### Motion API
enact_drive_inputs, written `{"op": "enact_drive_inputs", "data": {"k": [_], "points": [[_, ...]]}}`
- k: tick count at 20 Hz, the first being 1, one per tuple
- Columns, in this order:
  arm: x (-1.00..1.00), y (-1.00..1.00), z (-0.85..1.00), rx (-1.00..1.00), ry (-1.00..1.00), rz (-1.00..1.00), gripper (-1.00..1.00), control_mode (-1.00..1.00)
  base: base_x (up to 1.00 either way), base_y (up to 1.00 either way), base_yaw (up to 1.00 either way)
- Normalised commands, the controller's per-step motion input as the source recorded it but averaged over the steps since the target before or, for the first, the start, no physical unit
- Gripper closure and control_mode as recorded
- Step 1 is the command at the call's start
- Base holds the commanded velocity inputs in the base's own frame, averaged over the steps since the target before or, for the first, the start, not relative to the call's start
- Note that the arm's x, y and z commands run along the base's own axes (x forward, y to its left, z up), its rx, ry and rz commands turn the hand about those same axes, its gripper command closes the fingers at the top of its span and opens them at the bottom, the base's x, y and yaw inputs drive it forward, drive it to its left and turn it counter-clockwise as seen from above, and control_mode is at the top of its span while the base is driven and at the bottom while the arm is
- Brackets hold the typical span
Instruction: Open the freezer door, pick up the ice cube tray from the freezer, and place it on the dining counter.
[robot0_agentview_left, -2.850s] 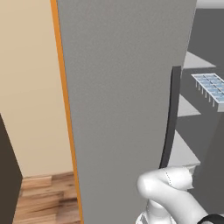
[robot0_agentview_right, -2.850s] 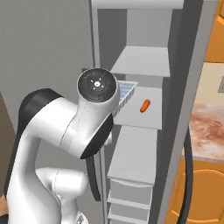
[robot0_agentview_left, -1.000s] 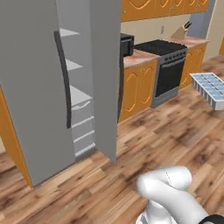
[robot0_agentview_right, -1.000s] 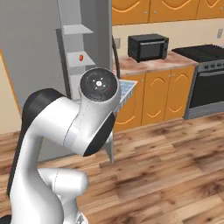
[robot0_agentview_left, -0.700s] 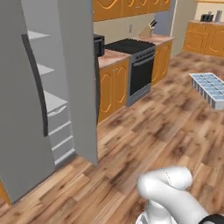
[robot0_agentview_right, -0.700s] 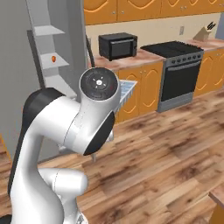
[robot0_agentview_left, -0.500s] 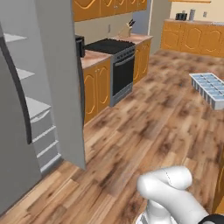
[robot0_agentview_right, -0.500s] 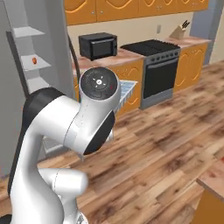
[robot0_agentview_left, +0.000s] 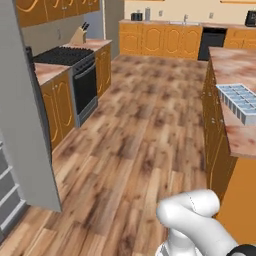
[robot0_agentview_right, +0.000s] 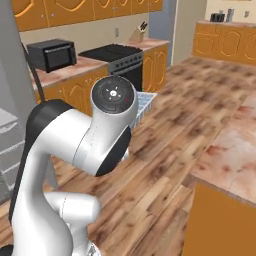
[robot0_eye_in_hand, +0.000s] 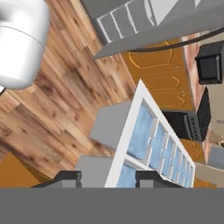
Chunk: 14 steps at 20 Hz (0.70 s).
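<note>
Gripper (robot0_eye_in_hand: 107, 177) clamps the ice cube tray (robot0_eye_in_hand: 151, 146); dining counter (robot0_agentview_left: 235, 135) alongside; no legible writing.

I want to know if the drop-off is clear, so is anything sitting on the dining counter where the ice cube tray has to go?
Nothing visible blocks it. The ice cube tray, held in the gripper, hangs above the floor beside the dining counter, and the marbled top in view is bare.

Ice cube tray (robot0_agentview_left: 241, 102) above floor beside dining counter (robot0_agentview_left: 235, 142); stove (robot0_agentview_left: 70, 56) left.
</note>
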Motion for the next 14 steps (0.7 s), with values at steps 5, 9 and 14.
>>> {"op": "enact_drive_inputs", "data": {"k": [5, 9, 14], "points": [[0.0, 0.0, 0.0, 0.0, 0.0, 0.0, 1.0, 1.0, 0.0, 0.0, -0.43], [0.0, 0.0, 0.0, 0.0, 0.0, 0.0, 1.0, 1.0, 0.04, 0.0, -0.34], [0.0, 0.0, 0.0, 0.0, 0.0, 0.0, 1.0, 1.0, -0.02, -0.21, -0.15]]}}
